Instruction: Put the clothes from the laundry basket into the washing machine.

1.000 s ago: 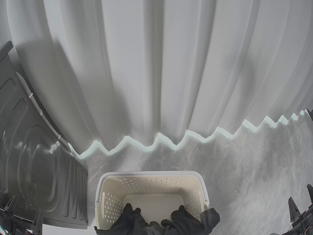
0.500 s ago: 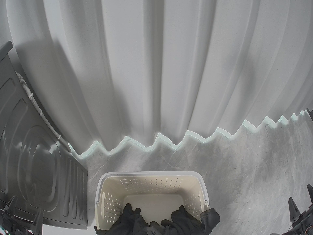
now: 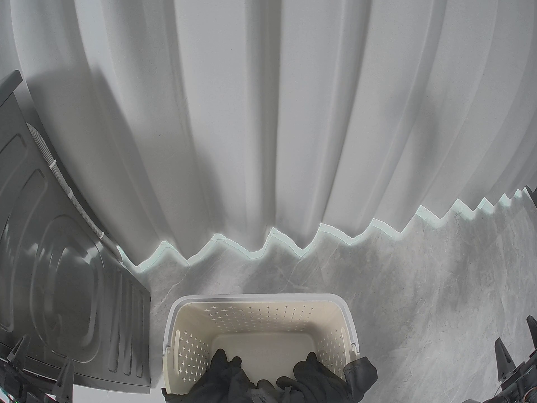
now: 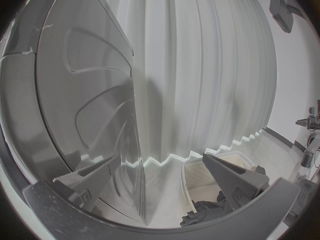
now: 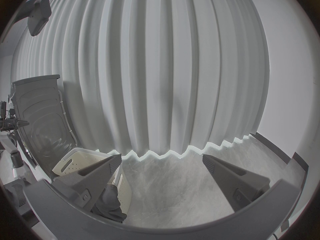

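seemingly nothing differs from the earlier frames: the laundry basket (image 3: 260, 303), the clothes (image 3: 313, 379) and both arms sit just where they were a second ago, and the head view has not shifted.

the left gripper (image 3: 43, 359) hangs low at the robot's left, close against the grey side panel of the washing machine (image 3: 56, 286). its two fingers are spread wide with nothing between them, and in its wrist view they point along the panel towards the curtain (image 3: 268, 113). the right gripper (image 3: 514, 340) hangs low at the robot's right, above the marbled floor (image 3: 436, 286) and well apart from the basket. its fingers are likewise spread and empty.

the cream, perforated basket stands on the floor between the two arms, just beside the machine's panel and a little short of the curtain's hem. the dark clothes lie heaped at the basket's near end, with one piece draped over the near right corner of the rim. the far half of the basket's bottom is bare. neither gripper touches the clothes or the basket.
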Controlling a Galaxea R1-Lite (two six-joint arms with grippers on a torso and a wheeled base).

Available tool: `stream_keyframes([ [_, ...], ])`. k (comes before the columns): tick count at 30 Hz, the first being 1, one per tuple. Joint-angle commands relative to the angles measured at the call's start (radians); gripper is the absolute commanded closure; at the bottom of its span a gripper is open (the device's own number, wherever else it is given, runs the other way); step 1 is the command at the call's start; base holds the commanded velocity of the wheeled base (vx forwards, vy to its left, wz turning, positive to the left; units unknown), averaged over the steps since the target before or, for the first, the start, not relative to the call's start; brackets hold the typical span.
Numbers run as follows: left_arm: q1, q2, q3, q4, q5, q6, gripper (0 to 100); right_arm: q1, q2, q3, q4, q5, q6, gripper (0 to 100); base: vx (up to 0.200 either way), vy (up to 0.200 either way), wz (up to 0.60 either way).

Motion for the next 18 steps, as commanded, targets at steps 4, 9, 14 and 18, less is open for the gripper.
stream_keyframes([
  [4, 0.000, -0.017, 0.016, 0.000, 0.000, 0.000, 0, 0.000, -0.016, 0.018, 0.000, 0.001, 0.000, 0, 0.000, 0.000, 0.00],
  [9, 0.000, -0.015, 0.016, 0.000, 0.000, -0.002, 0, 0.000, -0.016, 0.018, 0.000, 0.001, 0.000, 0, 0.000, 0.000, 0.00],
  [14, 0.000, -0.015, 0.016, 0.000, 0.000, -0.002, 0, 0.000, -0.016, 0.018, 0.000, -0.001, 0.000, 0, -0.160, 0.000, 0.00],
  [18, 0.000, -0.015, 0.016, 0.000, 0.000, 0.000, 0, 0.000, -0.016, 0.018, 0.001, -0.001, 0.000, 0, -0.200, 0.000, 0.00],
])
